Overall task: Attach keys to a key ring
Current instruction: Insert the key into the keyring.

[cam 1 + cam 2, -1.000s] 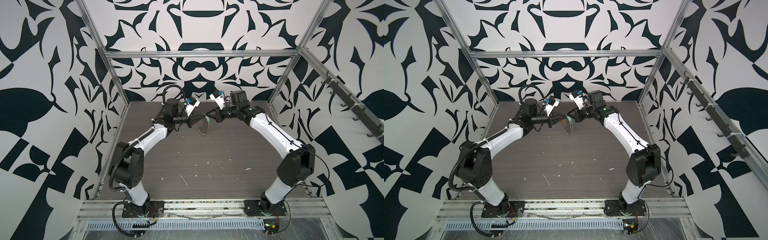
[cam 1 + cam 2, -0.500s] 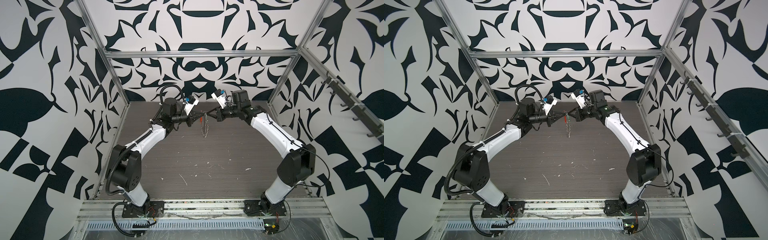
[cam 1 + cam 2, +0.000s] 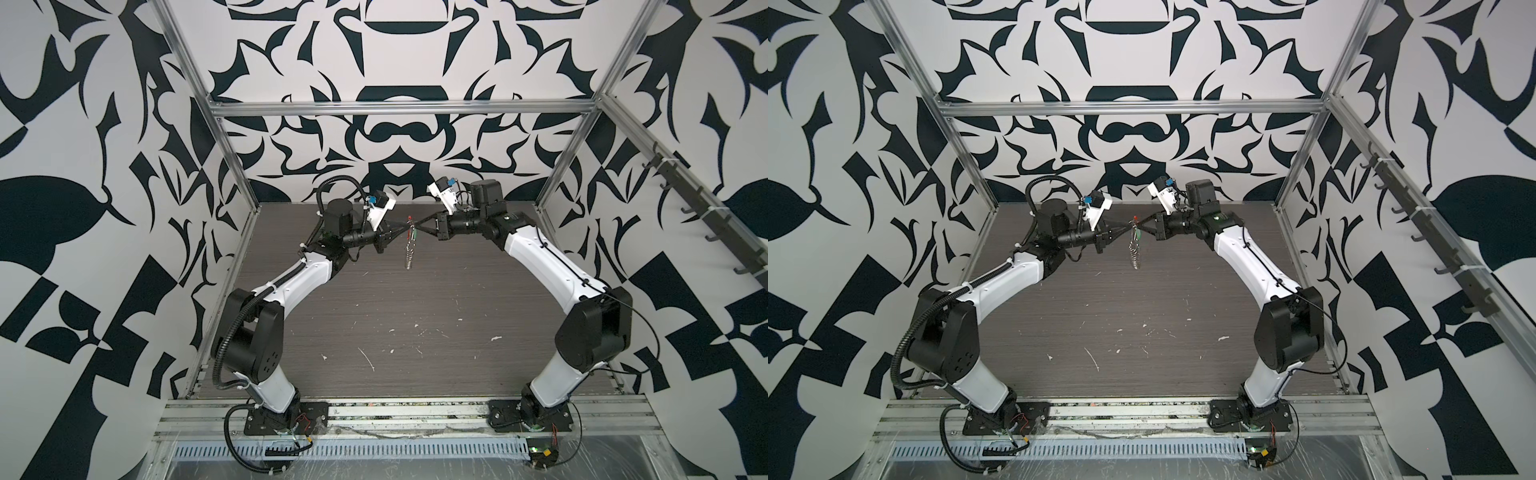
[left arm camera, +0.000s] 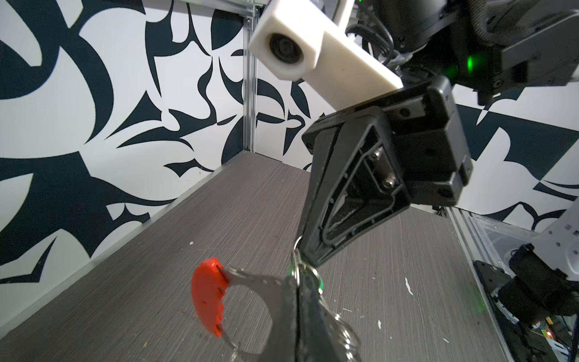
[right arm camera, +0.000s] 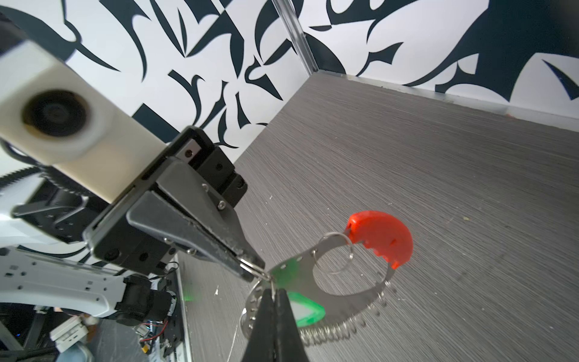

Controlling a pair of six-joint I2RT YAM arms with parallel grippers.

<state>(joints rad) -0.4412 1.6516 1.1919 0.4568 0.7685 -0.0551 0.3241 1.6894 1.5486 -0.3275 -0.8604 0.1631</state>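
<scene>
Both arms meet in the air over the back middle of the table [image 3: 395, 316]. The key ring [image 5: 344, 294], a flat silver loop with a red plastic segment [image 5: 382, 238] and a dangling chain [image 3: 409, 259], hangs between them. My left gripper [image 4: 297, 301] is shut on a small silver split ring. The keys, one green tag [image 5: 305, 310], lie against the loop. Beside the left gripper, my right gripper [image 5: 274, 293] is shut on the tag's little silver split ring. Both top views show the tips crossing at the loop's top [image 3: 1135, 226].
Black-and-white patterned walls and an aluminium frame [image 3: 232, 174] enclose the grey table. Small white specks [image 3: 368, 357] dot its front half. Both arm bases [image 3: 286, 415] stand on the front rail. A rack of hooks [image 3: 706, 224] runs along the right wall.
Both grippers have lifted the key ring a little, up and toward the back. The loop, seen broad a second ago, now hangs edge-on and narrow. Both grips are unchanged.
</scene>
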